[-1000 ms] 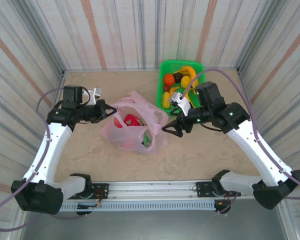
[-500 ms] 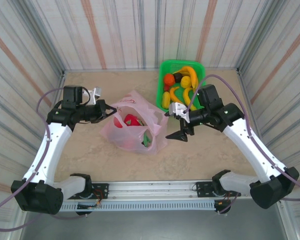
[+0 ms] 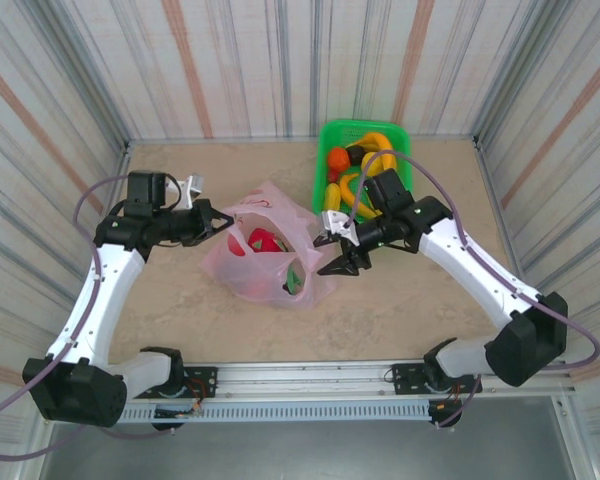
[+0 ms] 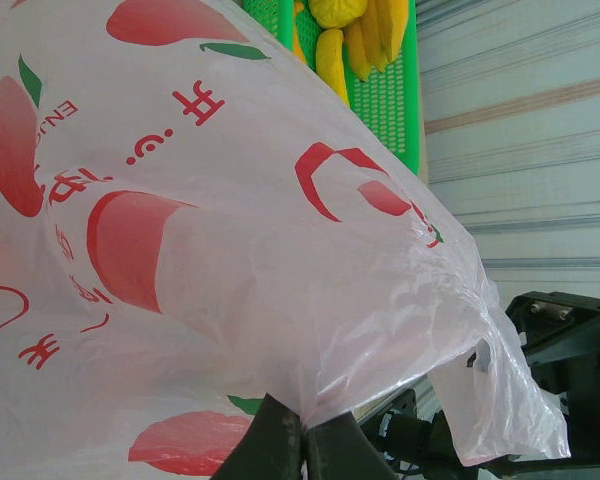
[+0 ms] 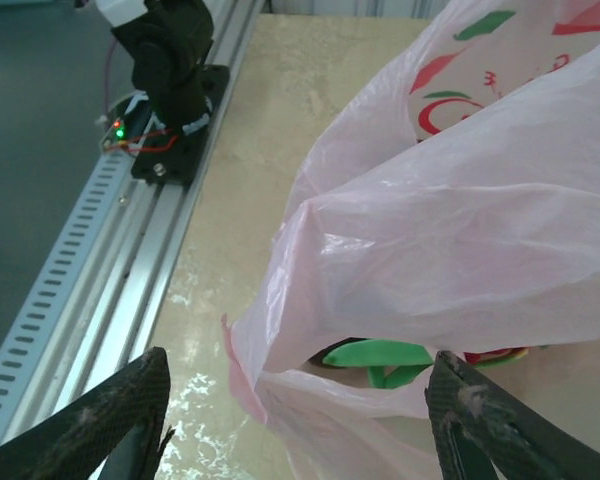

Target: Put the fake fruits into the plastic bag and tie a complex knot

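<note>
Left gripper clenched on plastic bag rim, right gripper splayed beside opposite edge, contact unclear, fake fruits inside.

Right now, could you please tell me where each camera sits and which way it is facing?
Top external: above and behind, looking down at the table; both arms, left hand and right hand show.
Left wrist: beside the plastic bag, facing the green basket; its shut fingers pinch film.
Right wrist: low, facing the bag and the rail; its open fingers show.
Both wrist views share the bag.
</note>
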Robot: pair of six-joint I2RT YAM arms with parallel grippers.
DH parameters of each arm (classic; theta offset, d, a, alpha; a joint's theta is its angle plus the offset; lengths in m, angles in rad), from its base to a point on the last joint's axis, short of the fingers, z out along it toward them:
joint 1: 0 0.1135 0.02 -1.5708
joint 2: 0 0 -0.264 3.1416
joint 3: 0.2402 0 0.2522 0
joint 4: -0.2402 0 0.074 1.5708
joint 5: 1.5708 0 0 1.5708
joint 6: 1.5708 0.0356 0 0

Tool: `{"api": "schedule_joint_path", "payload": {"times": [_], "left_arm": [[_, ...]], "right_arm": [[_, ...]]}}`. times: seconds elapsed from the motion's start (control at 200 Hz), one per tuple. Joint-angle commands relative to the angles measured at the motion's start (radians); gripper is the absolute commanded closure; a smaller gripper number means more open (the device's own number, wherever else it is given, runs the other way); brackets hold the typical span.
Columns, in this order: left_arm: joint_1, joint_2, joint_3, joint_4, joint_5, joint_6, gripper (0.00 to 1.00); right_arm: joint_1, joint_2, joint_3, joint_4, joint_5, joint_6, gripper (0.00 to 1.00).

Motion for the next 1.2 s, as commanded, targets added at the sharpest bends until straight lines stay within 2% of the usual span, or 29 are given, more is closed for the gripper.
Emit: {"api": "schedule_joint_path", "payload": {"times": [0.0,0.065,0.17,0.265,0.336,0.456,0.686,0.791,0.922,1.037,1.192], "left_arm": [[0.009,-0.002,0.001,-0.008,-0.007,-0.009,1.00],[0.009,-0.003,0.002,-0.009,-0.008,-0.008,1.00],[0.009,-0.008,0.006,-0.011,-0.006,0.002,1.00],[0.009,-0.016,0.012,-0.013,-0.007,0.011,1.00],[0.009,-0.022,0.014,-0.015,-0.011,0.017,1.00],[0.010,-0.035,0.020,-0.018,-0.018,0.029,0.88],[0.012,-0.079,0.072,-0.058,-0.043,0.098,0.65],[0.012,-0.129,0.099,-0.075,-0.077,0.133,0.59],[-0.010,-0.197,0.124,-0.076,-0.084,0.167,0.58],[-0.156,-0.241,0.148,-0.091,-0.193,0.221,0.55],[-0.481,-0.227,0.186,-0.145,-0.502,0.258,0.53]], "right_arm": [[0.020,0.027,0.017,-0.036,-0.028,-0.025,0.38],[0.023,0.037,0.022,-0.029,-0.037,-0.010,0.46],[0.013,0.034,0.029,0.011,-0.087,0.064,0.65],[-0.004,0.014,0.020,0.083,-0.174,0.145,0.87],[-0.022,-0.005,0.003,0.142,-0.218,0.202,1.00],[-0.059,-0.036,-0.031,0.293,-0.255,0.362,1.00],[-0.129,-0.079,-0.072,0.570,-0.236,0.694,1.00],[-0.149,-0.081,-0.076,0.639,-0.206,0.791,1.00],[-0.168,-0.079,-0.071,0.659,-0.144,0.847,1.00],[-0.198,-0.073,-0.075,0.675,-0.111,0.890,1.00],[-0.232,-0.057,-0.083,0.695,-0.107,0.936,1.00]]}}
